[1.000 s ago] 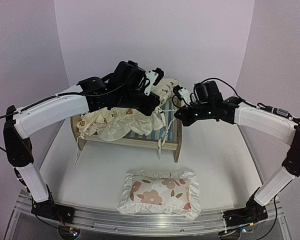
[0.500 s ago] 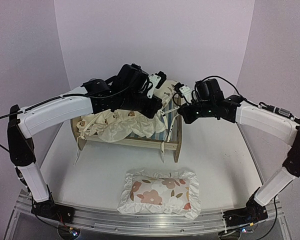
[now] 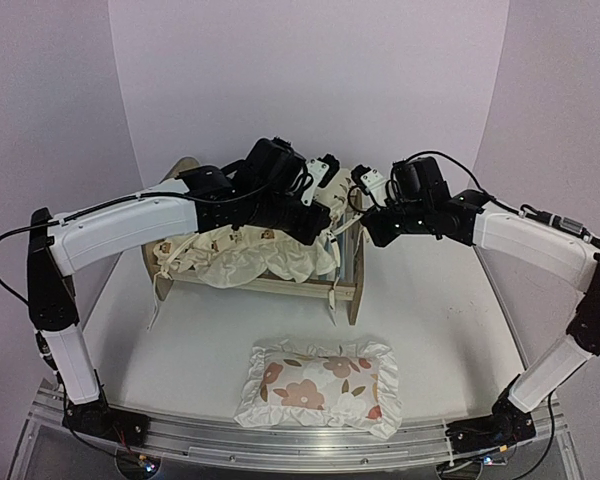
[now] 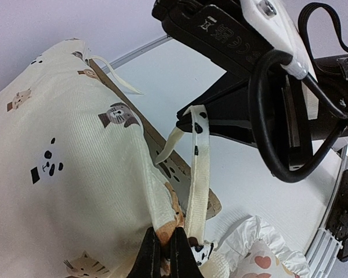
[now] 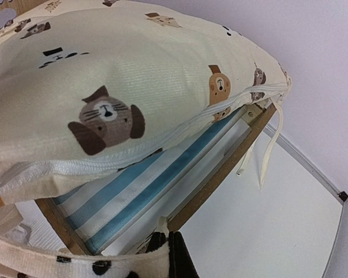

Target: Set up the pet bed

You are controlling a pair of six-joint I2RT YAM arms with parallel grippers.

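Now I've dragged the cushion right over more of the pet bed, though it sits bunched, not flat. My left tool pinches its corner, my right tool its tie string.

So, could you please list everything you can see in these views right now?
pet bed: one, light wood with a blue-and-white striped base, at the middle of the table, towards the back.
cushion: one, cream with small animal prints and tie strings, rumpled over the bed.
pillow: one, white and ruffled with red-brown flowers, flat near the front edge.
table: one, white, under it all.
left hand: one, black, shut on a corner of the cushion at the bed's right end.
right hand: one, black, shut on a printed tie string of the cushion, beside the left hand.
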